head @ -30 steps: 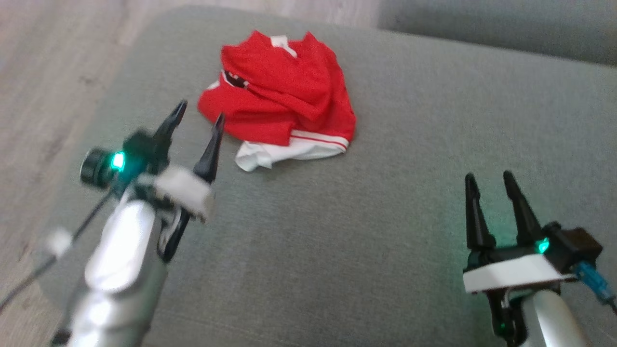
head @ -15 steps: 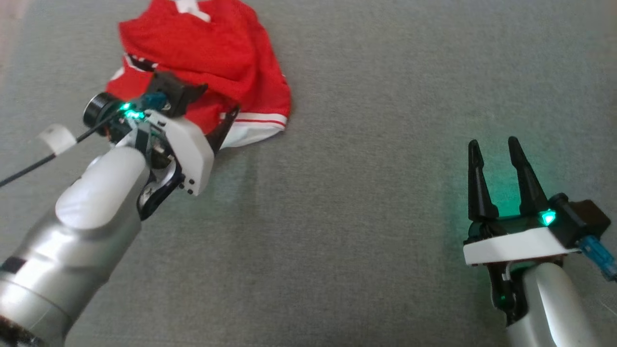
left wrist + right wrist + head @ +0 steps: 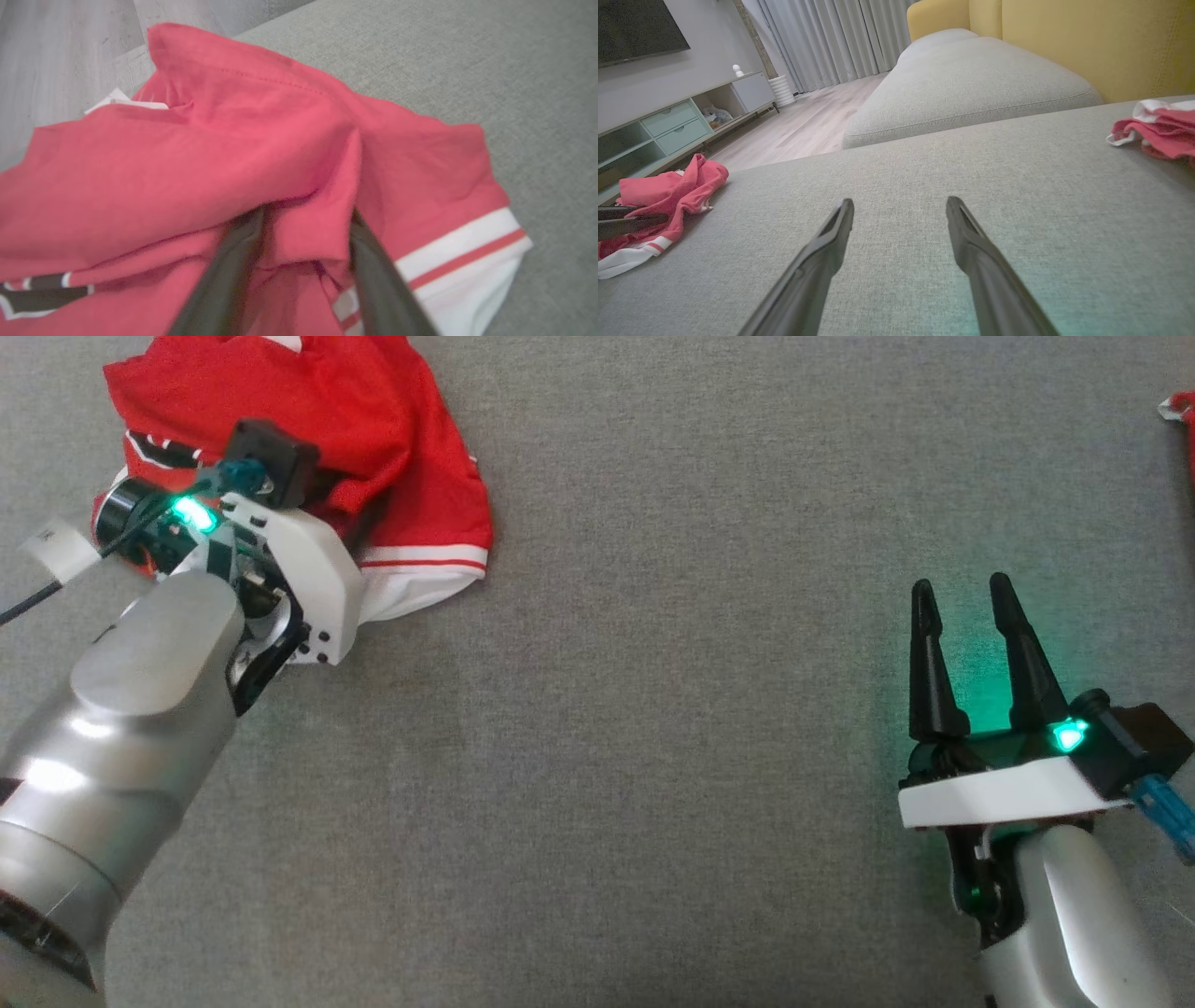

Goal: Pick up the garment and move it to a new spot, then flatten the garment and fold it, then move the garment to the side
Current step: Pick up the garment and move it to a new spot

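Red garment (image 3: pixel 401 411) near cushion (image 3: pixel 653 728) edge, left end effector (image 3: pixel 307 215) wide astride it; right end effector (image 3: pixel 962 593) wide.

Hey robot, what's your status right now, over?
Left gripper open, astride a fold of crumpled red garment. Right gripper open, empty, over cushion. Another red cloth far right.

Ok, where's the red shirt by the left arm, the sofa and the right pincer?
red shirt (image 3: pixel 392 429), head view, its red middle.
sofa (image 3: pixel 653 728), head view, bare grey seat.
right pincer (image 3: pixel 962 583), head view, between its fingertips.
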Controlling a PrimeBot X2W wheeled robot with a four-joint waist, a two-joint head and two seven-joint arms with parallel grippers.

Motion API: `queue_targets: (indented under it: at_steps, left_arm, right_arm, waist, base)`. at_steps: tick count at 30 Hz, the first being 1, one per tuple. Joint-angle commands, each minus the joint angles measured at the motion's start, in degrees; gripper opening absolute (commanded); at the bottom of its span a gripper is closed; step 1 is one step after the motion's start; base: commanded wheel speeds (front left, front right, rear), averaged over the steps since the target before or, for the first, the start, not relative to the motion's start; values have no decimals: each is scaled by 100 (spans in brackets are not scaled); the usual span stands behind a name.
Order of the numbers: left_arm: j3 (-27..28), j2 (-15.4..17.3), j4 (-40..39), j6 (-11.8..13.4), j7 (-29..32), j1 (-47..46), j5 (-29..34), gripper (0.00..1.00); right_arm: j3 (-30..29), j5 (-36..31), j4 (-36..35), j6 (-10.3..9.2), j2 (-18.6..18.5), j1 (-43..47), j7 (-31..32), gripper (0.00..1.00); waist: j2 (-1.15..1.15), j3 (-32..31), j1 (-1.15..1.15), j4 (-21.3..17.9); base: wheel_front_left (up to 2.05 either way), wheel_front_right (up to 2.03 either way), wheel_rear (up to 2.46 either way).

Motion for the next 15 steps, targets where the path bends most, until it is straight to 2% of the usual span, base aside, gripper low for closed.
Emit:
queue_targets:
  at_steps: [1, 10, 15]
  left_arm:
    - [103, 174, 3, 10, -125, -289, -29, 0]
    - [258, 65, -102, 10, -1667, -514, -310, 0]
    - [427, 92, -635, 10, -2049, -579, -599, 0]
  right_arm:
    - [124, 25, -182, -5, -24, -70, -61, 100]
    - [70, 14, -57, -5, -24, 32, -61, 100]
    - [34, 68, 29, -5, -24, 154, -61, 100]
  waist:
    - [0, -17, -1, -9]
    - [0, -485, -1, -13]
    - [0, -906, -1, -46]
  base:
    - [0, 0, 0]
    - [0, 0, 0]
    - [0, 0, 0]
